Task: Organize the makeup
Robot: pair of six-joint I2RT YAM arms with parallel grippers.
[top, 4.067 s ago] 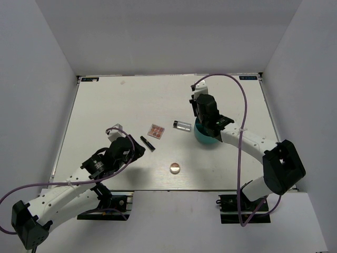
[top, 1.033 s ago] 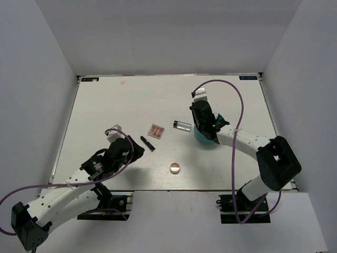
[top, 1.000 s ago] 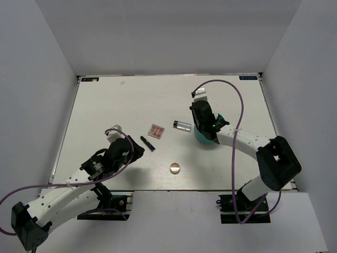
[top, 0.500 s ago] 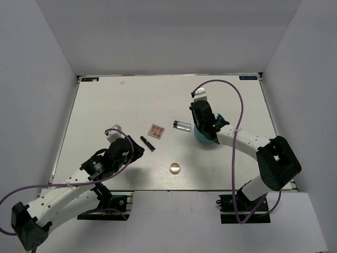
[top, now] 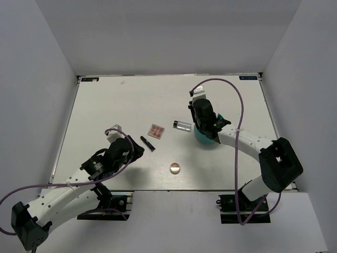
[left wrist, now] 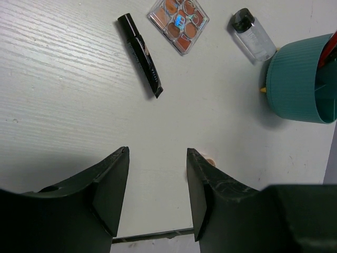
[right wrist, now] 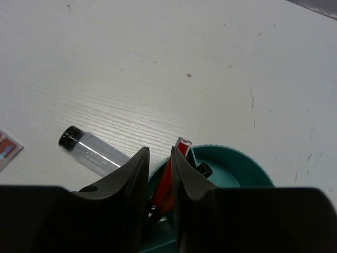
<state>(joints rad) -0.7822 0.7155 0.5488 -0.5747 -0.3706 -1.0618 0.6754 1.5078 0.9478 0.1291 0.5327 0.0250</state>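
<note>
My right gripper (top: 204, 125) (right wrist: 159, 153) hovers over the teal container's (top: 202, 138) (right wrist: 231, 163) left rim, jaws a narrow gap apart. A red pencil (right wrist: 176, 168) and a black tube (right wrist: 202, 169) lean inside the container, below the fingers. A clear bottle with a black cap (top: 182, 125) (right wrist: 92, 150) lies just left of the container. My left gripper (top: 138, 149) (left wrist: 158, 153) is open and empty above the table. A black tube (top: 147, 143) (left wrist: 139, 55), a square pinkish palette (top: 156, 130) (left wrist: 179, 18) and a round compact (top: 175, 168) (left wrist: 210, 162) lie ahead of it.
The white table (top: 105, 105) sits between grey walls. The teal container (left wrist: 300, 84) and the bottle (left wrist: 254, 36) also show at the right of the left wrist view. The table's near edge (left wrist: 152, 233) shows between my left fingers.
My right gripper has lowered a little over the container's rim. The left arm and the items on the table have not moved.
</note>
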